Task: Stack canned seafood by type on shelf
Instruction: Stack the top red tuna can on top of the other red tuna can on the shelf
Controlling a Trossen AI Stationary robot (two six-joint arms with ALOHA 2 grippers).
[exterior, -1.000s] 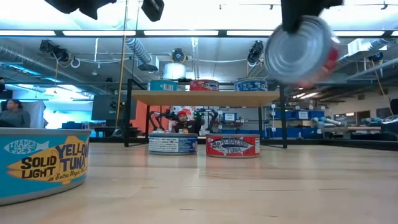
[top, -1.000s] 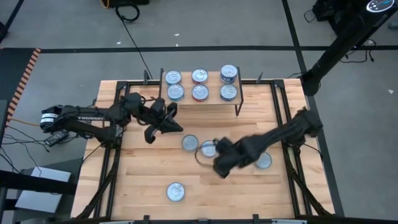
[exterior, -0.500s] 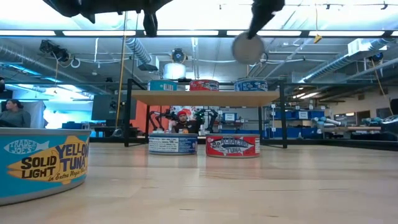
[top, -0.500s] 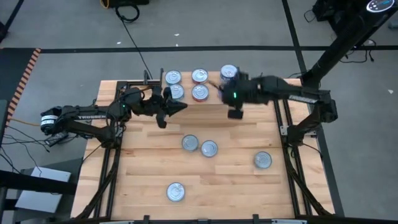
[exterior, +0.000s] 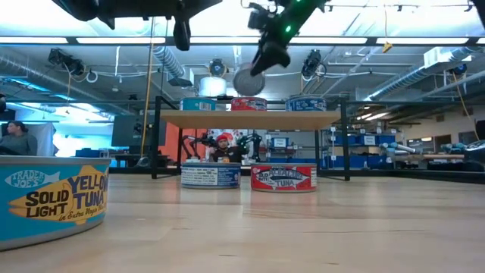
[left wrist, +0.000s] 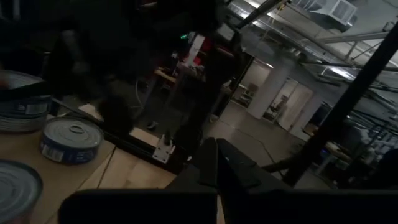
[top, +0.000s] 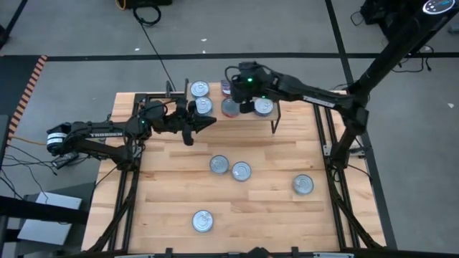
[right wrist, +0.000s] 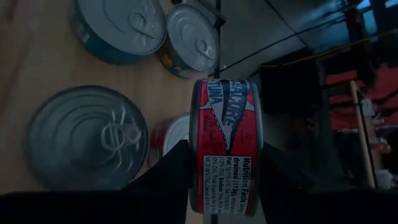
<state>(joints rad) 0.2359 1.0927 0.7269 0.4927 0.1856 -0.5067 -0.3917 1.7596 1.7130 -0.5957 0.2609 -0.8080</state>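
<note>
Red-labelled, the tin [right wrist: 225, 146] clamped edge-on between the fingers of the right gripper [top: 231, 100] hangs in the air above the middle of the shelf [exterior: 250, 120], its silver end [exterior: 248, 80] facing the low camera. On the light wooden shelf top stand three tins in the low view: a blue one [exterior: 198, 104], a red one [exterior: 248, 104] and a dark-blue one [exterior: 306, 104]. In front of the plank, on the table [top: 272, 215], sit a blue tin [exterior: 210, 175] and a red tin [exterior: 283, 177]. Two further tins lie loose on the table, well apart from the shelf [top: 219, 165] [top: 241, 171] [top: 303, 185] [top: 203, 221]. The left gripper [top: 208, 121] hovers just beside the shelf's left end, its fingers pressed together and empty.
</note>
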